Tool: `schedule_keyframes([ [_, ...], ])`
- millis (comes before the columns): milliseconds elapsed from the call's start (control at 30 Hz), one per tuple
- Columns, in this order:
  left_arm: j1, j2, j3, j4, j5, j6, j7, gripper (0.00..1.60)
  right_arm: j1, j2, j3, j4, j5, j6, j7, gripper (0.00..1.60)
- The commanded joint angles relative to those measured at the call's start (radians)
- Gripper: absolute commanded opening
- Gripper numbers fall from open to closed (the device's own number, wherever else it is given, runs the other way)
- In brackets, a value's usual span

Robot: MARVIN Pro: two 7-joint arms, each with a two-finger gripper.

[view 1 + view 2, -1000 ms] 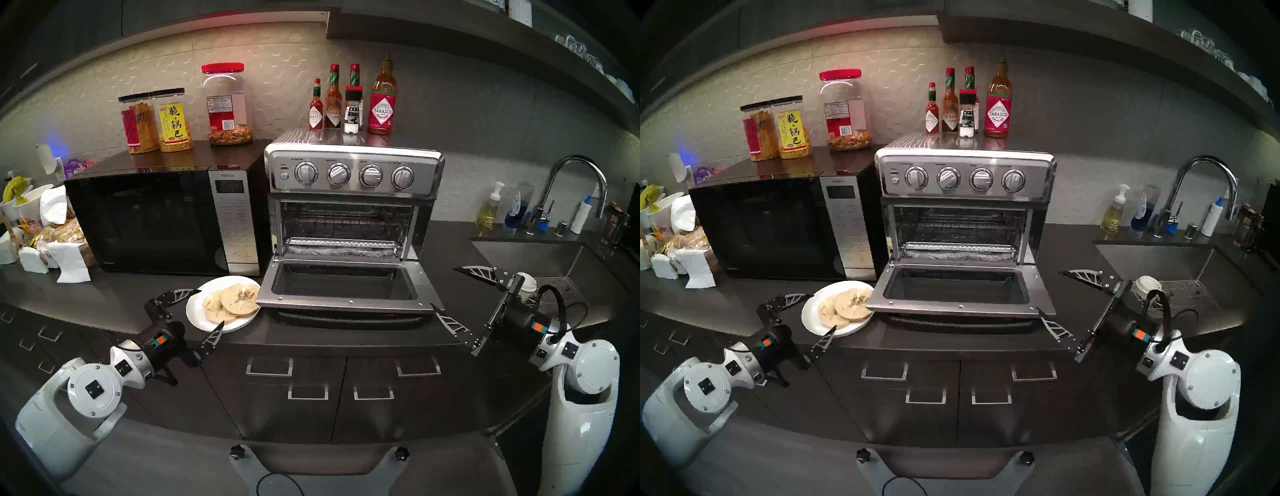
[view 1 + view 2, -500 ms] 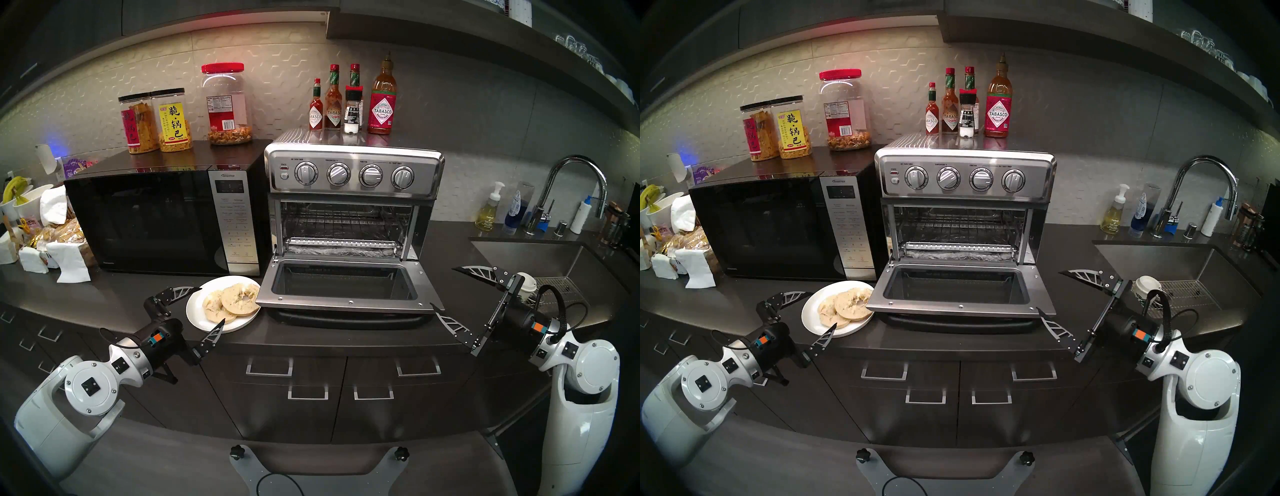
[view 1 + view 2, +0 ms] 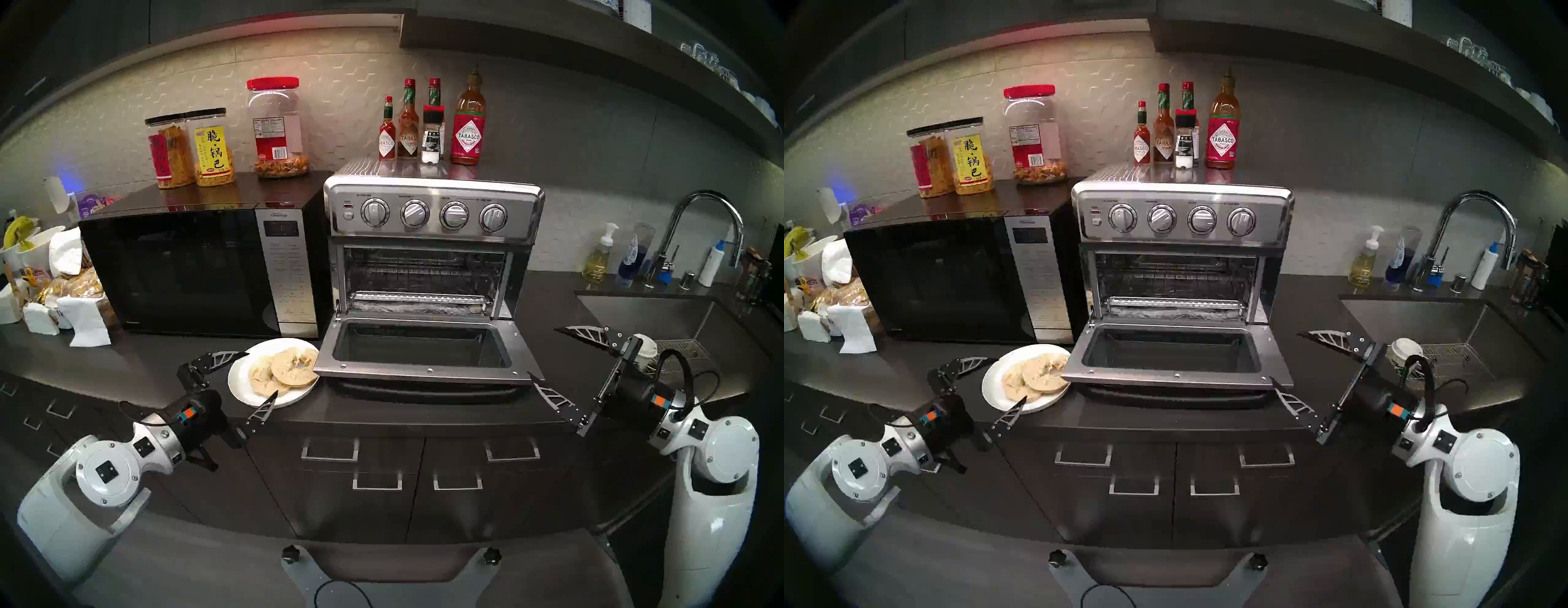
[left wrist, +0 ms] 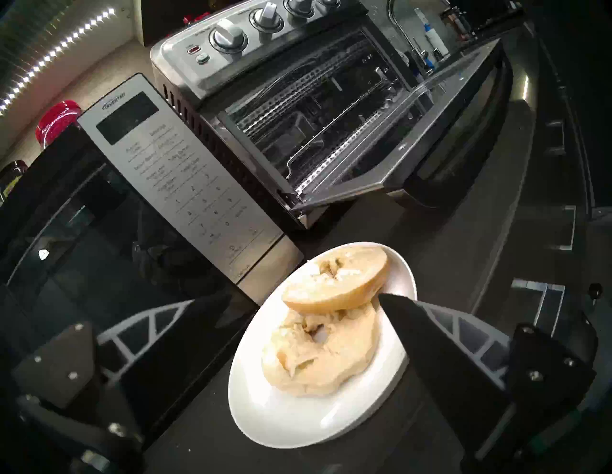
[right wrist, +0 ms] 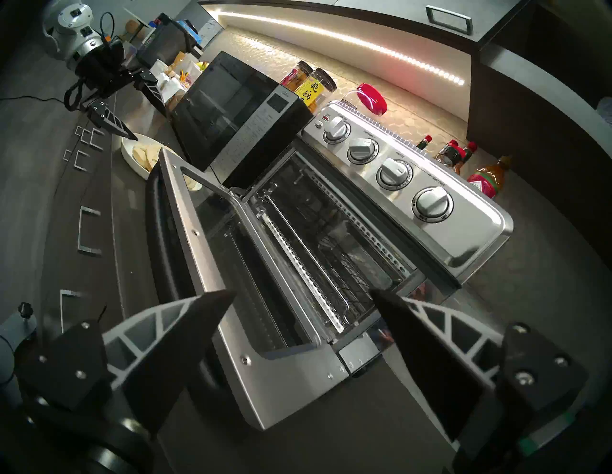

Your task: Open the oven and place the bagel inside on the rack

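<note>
The stainless oven [image 3: 432,212] stands mid-counter with its door [image 3: 420,369] dropped flat toward me. Inside, the wire rack [image 3: 420,271] is bare, above a foil-lined tray [image 3: 420,303]. Two pale bagel halves [image 3: 288,367] overlap on a white plate [image 3: 242,384] just left of the door. My left gripper [image 3: 259,373] is open, one finger on each side of the plate; in the left wrist view its near fingertip [image 4: 397,304] reaches over the bagel [image 4: 324,347]. My right gripper [image 3: 542,351] is open and empty at the door's right corner.
A black microwave [image 3: 182,271] with snack jars on top stands left of the oven. Sauce bottles [image 3: 428,127] stand on the oven's top. The sink [image 3: 662,318], a faucet and a paper cup [image 3: 645,348] are on the right. Bread bags [image 3: 72,293] crowd the far left.
My left arm has turned a little, and its near finger has edged slightly further over the plate's rim. The right arm, the oven door and the bagel have not moved.
</note>
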Motion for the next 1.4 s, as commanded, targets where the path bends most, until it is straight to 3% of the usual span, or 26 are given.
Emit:
schedule_keyframes([
  [0, 0.002, 0.006, -0.016, -0.014, 0.028, 0.010, 0.011, 1.60, 0.007, 0.000, -0.002, -0.011, 0.011, 0.002, 0.001, 1.60],
  [400, 0.000, -0.001, -0.017, -0.016, 0.037, 0.013, 0.007, 1.60, 0.007, 0.000, -0.002, -0.011, 0.011, 0.002, 0.001, 1.60],
  [533, -0.071, 0.036, 0.018, -0.002, 0.026, 0.031, -0.019, 1.60, 0.007, 0.000, -0.002, -0.011, 0.010, 0.002, 0.000, 1.60],
  [700, -0.070, 0.038, -0.012, -0.047, 0.023, 0.036, -0.023, 1.60, 0.007, 0.000, -0.002, -0.011, 0.009, 0.001, 0.000, 1.60],
  [867, -0.028, 0.024, -0.080, -0.112, 0.011, 0.040, -0.033, 1.60, 0.007, 0.000, -0.002, -0.011, 0.009, 0.001, 0.000, 1.60],
  [1133, 0.082, 0.055, -0.136, -0.160, 0.168, 0.091, -0.053, 1.60, 0.007, 0.000, -0.002, -0.011, 0.009, 0.002, 0.000, 1.60],
  [1367, 0.163, 0.006, -0.214, -0.148, 0.236, 0.077, -0.059, 1.60, 0.007, 0.000, -0.002, -0.011, 0.010, 0.002, 0.001, 1.60],
])
